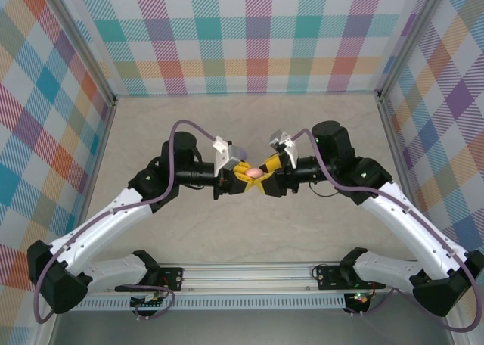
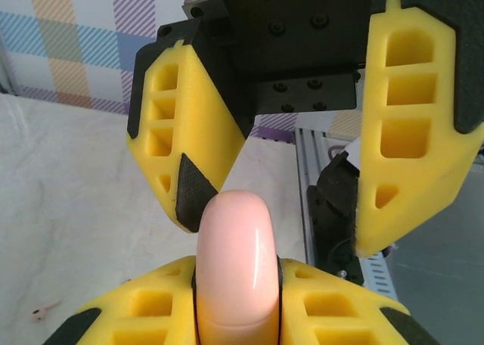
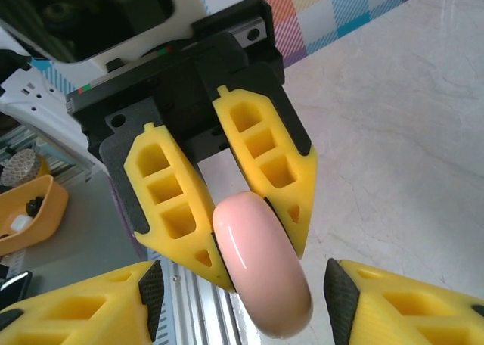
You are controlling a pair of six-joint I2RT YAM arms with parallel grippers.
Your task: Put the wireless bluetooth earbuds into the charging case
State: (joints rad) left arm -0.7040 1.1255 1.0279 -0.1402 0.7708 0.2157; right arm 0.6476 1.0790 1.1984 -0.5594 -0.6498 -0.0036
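Operator: Case first. Where does it sit?

Observer: The glossy pale-pink, round, disc-like plastic charging case (image 3: 261, 277) is pinched between the fingers of the left gripper (image 2: 237, 288), held up off the table where the two arms meet. Its broad faces lie against the pads, and its thin rim faces the left wrist camera.

Operator: Which way does it point?

Observer: Its free rounded edge juts past the left fingertips, straight toward the right gripper (image 3: 243, 293). A disc has no true long axis. Seen edge-on, its longer run follows the left fingers and its short one spans their gap.

Operator: And the right gripper?

Observer: Spread, holding nothing. Its yellow fingers stand on either side of the free edge, so the case lies dead ahead of it, partly between its jaws. One pad is just beside the rim, and I cannot tell if it touches. The other is apart.

Operator: The next move?

Observer: I judge it turns on that line-up. Both pairs of jaws open across the same thin dimension, so closing the right pair should land it on the broad faces. I can make out no seam or hinge. The glossy shell could slip.

Operator: Earbuds?

Observer: A tiny pale speck (image 2: 41, 311) lies on the marbled table (image 2: 91, 209), off to the side of the left gripper, too small to name.
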